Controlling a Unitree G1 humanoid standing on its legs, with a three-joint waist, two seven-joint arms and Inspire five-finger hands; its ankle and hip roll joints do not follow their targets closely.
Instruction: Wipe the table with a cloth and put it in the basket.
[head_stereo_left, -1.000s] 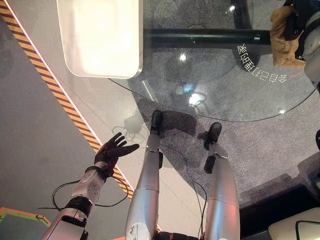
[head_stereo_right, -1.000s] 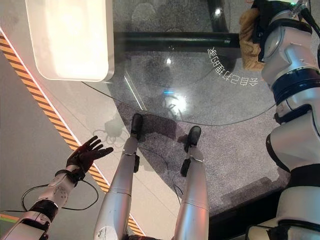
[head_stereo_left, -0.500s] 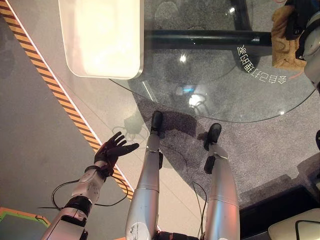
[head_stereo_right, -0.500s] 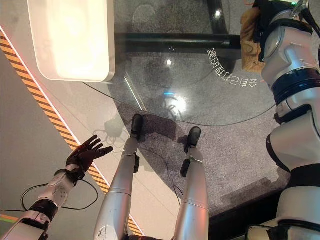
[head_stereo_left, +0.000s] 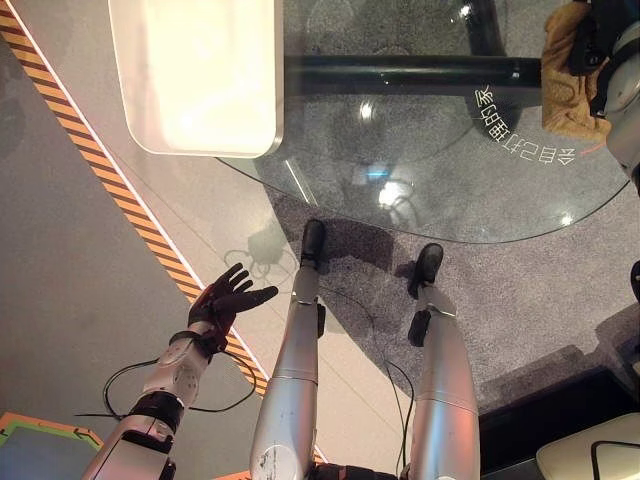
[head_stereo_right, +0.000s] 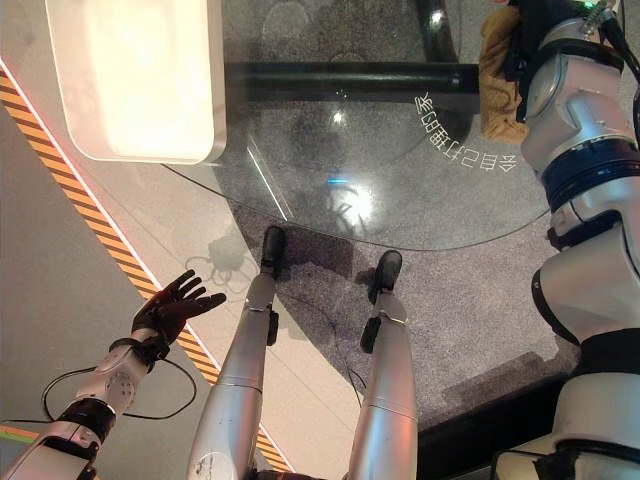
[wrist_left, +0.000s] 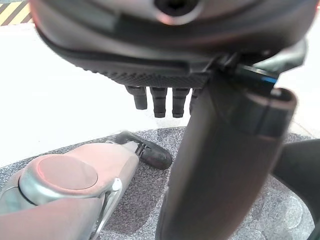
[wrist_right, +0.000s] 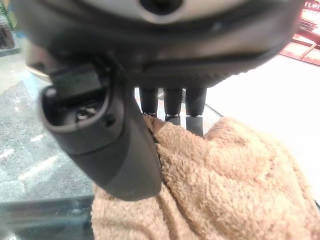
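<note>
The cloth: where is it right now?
The tan cloth lies on the glass table at its far right, under the right hand, whose fingers press on it, just right of the white lettering.

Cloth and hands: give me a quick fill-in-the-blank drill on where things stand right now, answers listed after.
1. The tan cloth lies on the round ____ table.
2. The ____ hand rests on the cloth with its fingers laid over it.
3. The left hand hangs beside the table with its fingers ____ and holds nothing.
4. The white tray sits on the table's ____ side, as the robot sees it.

Missing words: glass; right; open; left
</note>
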